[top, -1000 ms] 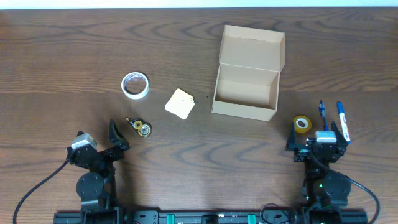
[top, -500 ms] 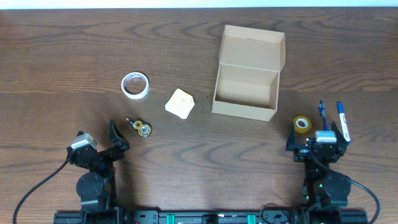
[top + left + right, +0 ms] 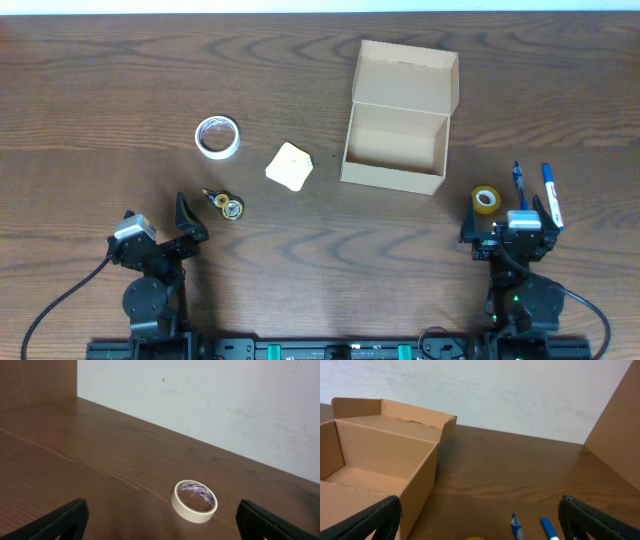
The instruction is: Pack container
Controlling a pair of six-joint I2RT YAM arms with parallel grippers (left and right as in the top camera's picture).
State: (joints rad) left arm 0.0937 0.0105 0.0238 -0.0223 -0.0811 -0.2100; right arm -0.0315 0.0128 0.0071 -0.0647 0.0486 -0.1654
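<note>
Plain tan rectangular cardboard container, hinged flap up, right of centre on dark wood-grain tabletop; cream square pad, white tape ring to its left. Left claw, right claw: both spread, holding nothing.

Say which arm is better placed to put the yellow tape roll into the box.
Right. The right claw sits open beside the yellow tape roll, near the container; the left claw is far off.
</note>
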